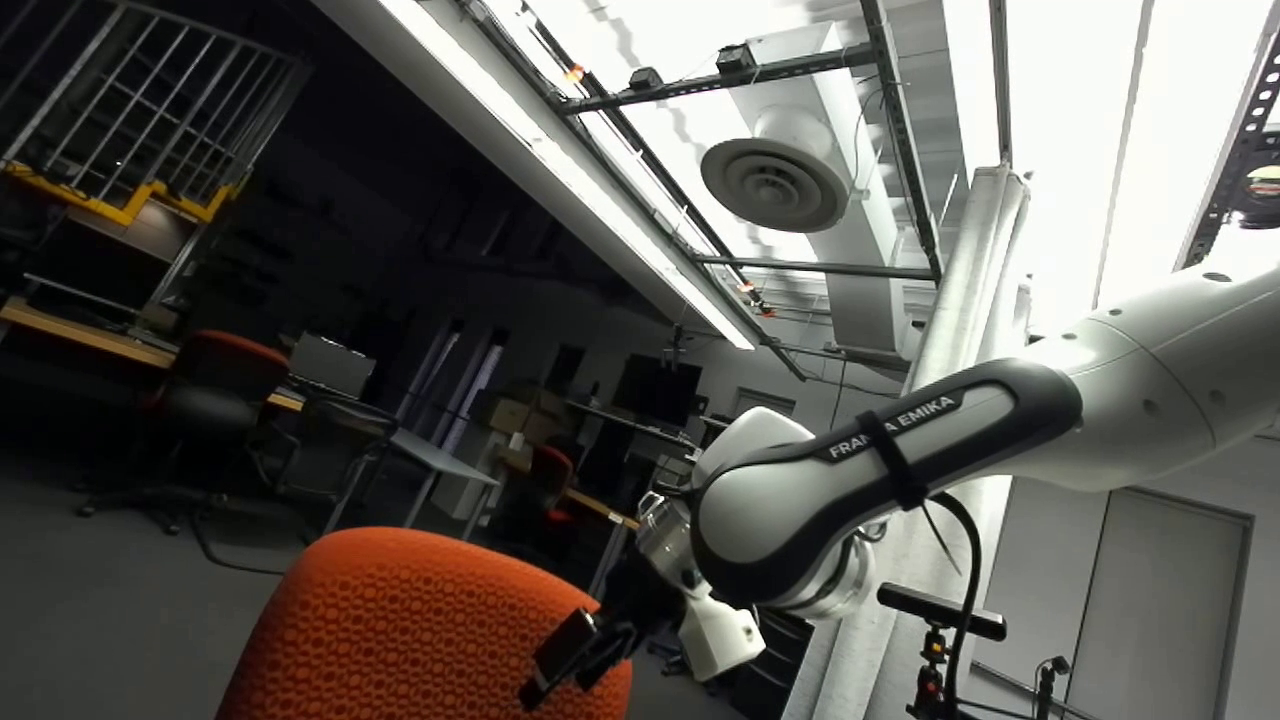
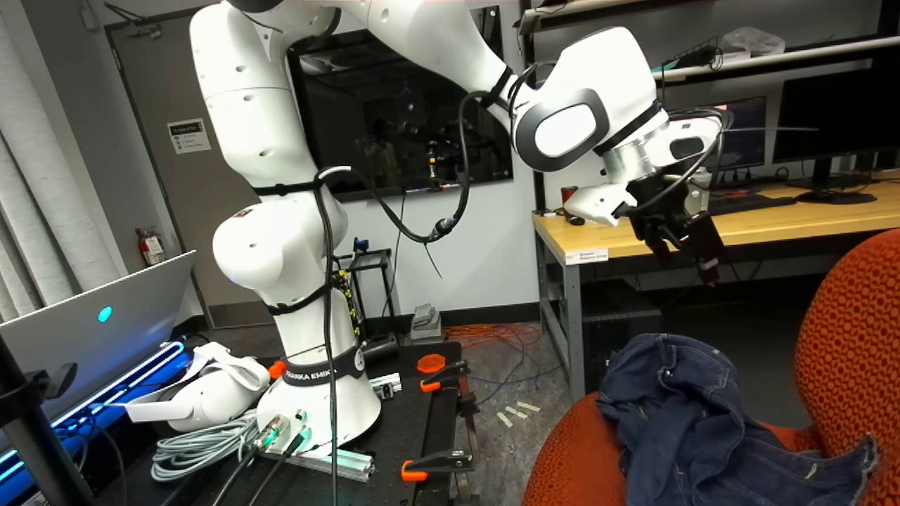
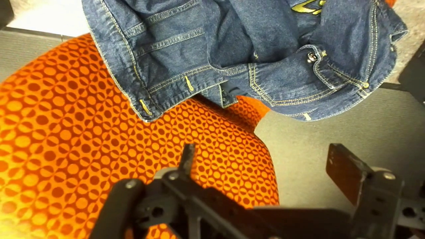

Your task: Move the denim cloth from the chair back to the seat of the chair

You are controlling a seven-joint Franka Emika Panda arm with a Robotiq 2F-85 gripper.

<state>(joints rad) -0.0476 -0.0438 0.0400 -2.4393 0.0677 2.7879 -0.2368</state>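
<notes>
The likeliest trouble is the rumpled dark-blue denim cloth [image 2: 689, 429] slipping off the dot-patterned orange fabric seat [image 2: 573, 457]. It lies on that seat, heaped at the far left and running right towards the rounded orange fabric backrest [image 2: 854, 337]; in the wrist view its right-hand edge shows against the grey floor [image 3: 308, 159], so part probably overhangs, and its own weight could drag more down after a knock. Such a knock could come from the black two-fingered gripper [image 3: 262, 145]: the wrist view looks down past it onto the backrest, though I cannot tell the clearance, and a careless sideways sweep might catch the top edge and shove it. Its fingers [image 3: 343, 174] are spread wide with nothing between them, so the placing looks complete; dipping and closing now could only pinch a fold and pull the cloth along. The cloth itself looks soft, floppy and heavily creased, like a garment, perhaps a jacket, with pale double stitching, short yellow bar stitches near the hems, a shiny metal button [image 3: 312, 57] and, at the far side, a bright yellow motif [image 3: 302, 8]. Its right end looks frayed in an exterior view.
</notes>
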